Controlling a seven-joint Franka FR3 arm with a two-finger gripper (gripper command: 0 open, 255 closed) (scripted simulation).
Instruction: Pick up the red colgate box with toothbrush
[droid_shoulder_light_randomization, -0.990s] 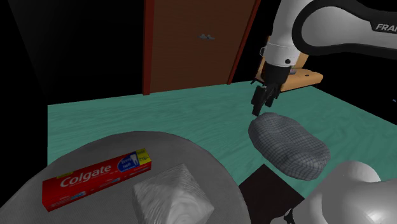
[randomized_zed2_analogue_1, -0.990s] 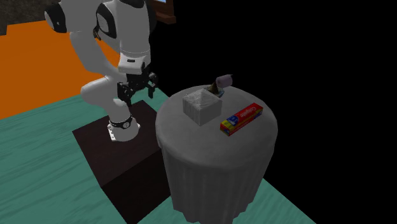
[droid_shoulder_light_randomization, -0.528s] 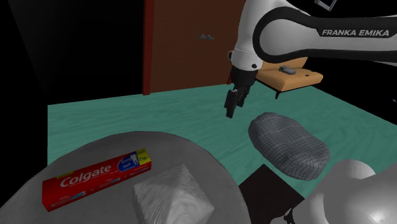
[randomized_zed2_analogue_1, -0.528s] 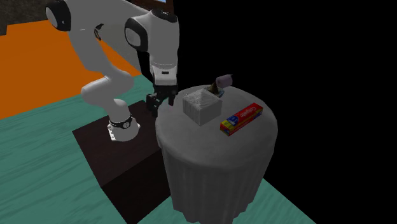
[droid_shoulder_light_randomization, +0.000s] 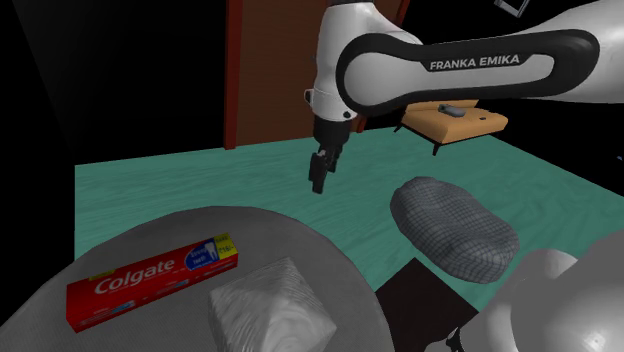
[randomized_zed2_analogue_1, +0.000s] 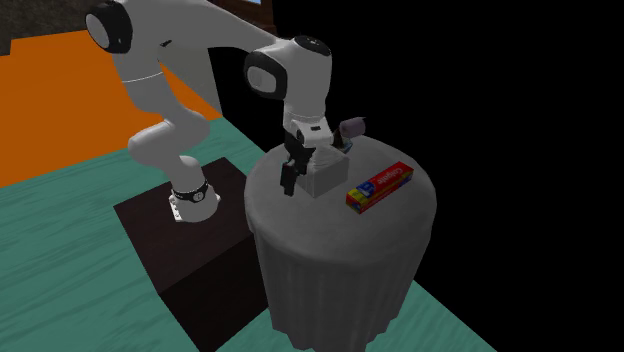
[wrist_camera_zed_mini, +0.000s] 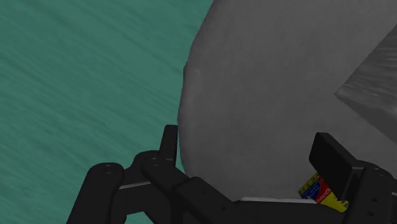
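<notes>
Grey block (droid_shoulder_light_randomization: 270, 305) just beside Colgate box (droid_shoulder_light_randomization: 150, 280); box's top closed.

A round grey table (randomized_zed2_analogue_1: 322, 216) bears a red Colgate box (droid_shoulder_light_randomization: 152, 278) and grey block (droid_shoulder_light_randomization: 270, 310).

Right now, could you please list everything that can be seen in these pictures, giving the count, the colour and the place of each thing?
toothpaste box: one, red with a blue end, flat on the table
block: one, light grey, on the table beside the toothpaste box
cup: one, pale, on the table behind the block
table: one, round, grey cloth, beside the stand
cushion: one, grey, on the floor
bench: one, tan, far back on the floor
door: one, brown, behind the floor
floor: teal
stand: one, dark, on the floor
arm: one, white, reaching over the table
end effector: one, black, open, over the table's edge, holding nothing
</notes>
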